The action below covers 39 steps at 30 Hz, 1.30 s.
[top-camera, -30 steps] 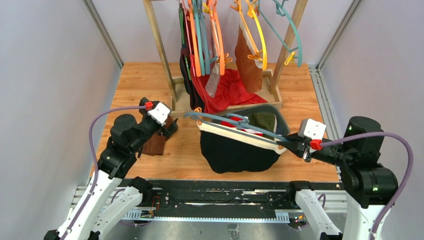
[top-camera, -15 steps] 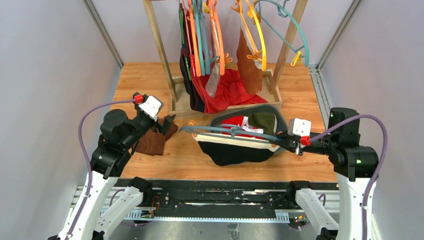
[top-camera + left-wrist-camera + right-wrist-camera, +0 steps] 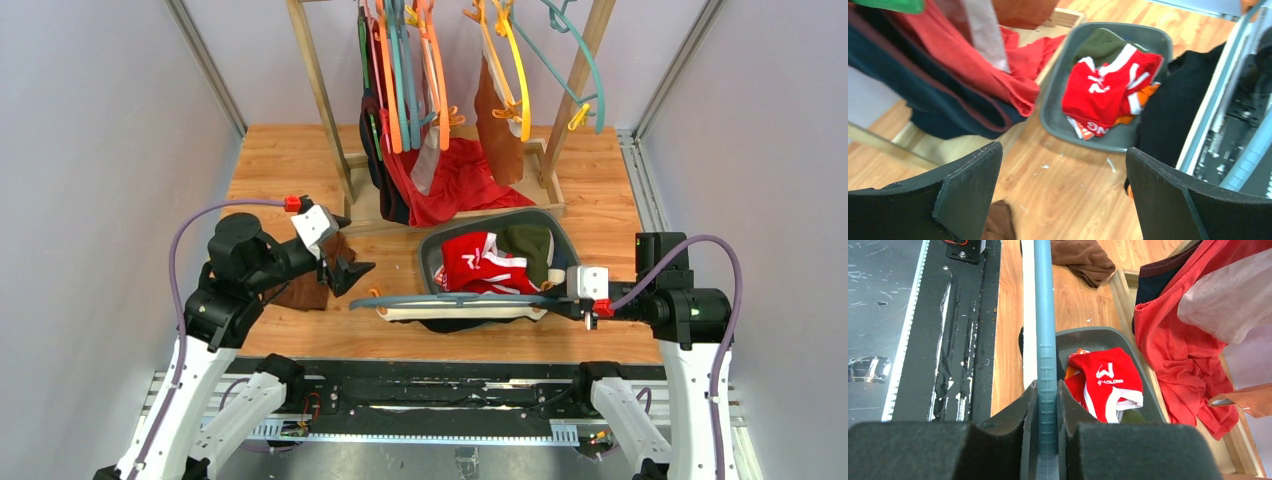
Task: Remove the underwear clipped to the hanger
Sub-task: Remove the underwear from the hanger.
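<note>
My right gripper (image 3: 577,301) is shut on the right end of a blue-grey hanger (image 3: 450,299), which lies level well above the table's near part; the right wrist view shows the hanger bar (image 3: 1046,340) pinched between my pads. Black underwear with a cream waistband (image 3: 452,313) hangs clipped under it. My left gripper (image 3: 352,270) is open and empty, just behind the hanger's left end (image 3: 360,303). In the left wrist view its fingers (image 3: 968,190) frame bare wood, with the black underwear (image 3: 1173,110) ahead. Red briefs with white trim (image 3: 480,262) lie in the grey bin (image 3: 433,246).
A brown cloth (image 3: 308,287) lies on the wood under my left wrist. A wooden rack (image 3: 322,95) at the back holds several coloured hangers with a large red cloth (image 3: 455,180), dark cloth, a pale piece (image 3: 427,165) and a brown piece (image 3: 497,130).
My right gripper pulled the hanger down and toward the near edge, so the black underwear now hangs low at the front. My left gripper swung right, off the brown cloth, toward the hanger's left end.
</note>
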Motion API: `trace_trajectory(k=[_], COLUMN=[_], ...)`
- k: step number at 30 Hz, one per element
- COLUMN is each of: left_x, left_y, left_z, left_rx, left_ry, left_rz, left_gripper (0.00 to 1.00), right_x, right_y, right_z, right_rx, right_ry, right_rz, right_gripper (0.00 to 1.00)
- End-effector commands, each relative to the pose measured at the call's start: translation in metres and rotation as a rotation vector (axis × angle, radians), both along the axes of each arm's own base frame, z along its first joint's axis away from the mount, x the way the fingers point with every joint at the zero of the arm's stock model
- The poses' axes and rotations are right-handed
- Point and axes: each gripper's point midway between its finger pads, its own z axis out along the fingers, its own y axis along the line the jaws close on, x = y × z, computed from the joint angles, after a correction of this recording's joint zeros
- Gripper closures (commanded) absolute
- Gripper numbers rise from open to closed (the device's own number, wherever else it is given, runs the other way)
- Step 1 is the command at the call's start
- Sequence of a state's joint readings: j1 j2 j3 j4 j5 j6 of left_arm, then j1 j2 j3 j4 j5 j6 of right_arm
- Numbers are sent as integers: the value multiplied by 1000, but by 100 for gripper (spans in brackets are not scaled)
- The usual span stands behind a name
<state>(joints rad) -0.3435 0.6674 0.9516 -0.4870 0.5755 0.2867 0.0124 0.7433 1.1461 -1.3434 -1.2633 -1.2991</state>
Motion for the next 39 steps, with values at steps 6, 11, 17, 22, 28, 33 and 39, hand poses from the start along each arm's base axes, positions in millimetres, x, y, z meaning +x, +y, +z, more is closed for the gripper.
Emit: trace_trajectory(k=[6,11,17,22,28,33,39], left_x=[-31,-38,-44,-45,-43,-43,-42], left_y=[-25,-29,-27,-28,-31,-32,-31], left_z=[-14,-26,-30,-23,-14,-14,-18], left_rx=[-41,-47,-44,-61,-84,-93,-104], left_ry=[258,343,377,399,425,444,479], left_rz=[-206,-232,-233,-226,-227,-238,-223], left_gripper=[2,1,2,2,0,2,2], right_x=[-13,-13,-14,-14,-8,2,4], right_y=[8,8,9,11,6,3,5], right_z=[5,2,12,24,33,31,34], right_rx=[64,61,84,100,58,47,71], right_ry=[-41,-36,-35,-8,-6,-1,-6], right_rz=[62,52,57,52,-7,-54,-45], right_gripper=[99,99,99,99,100,99,99])
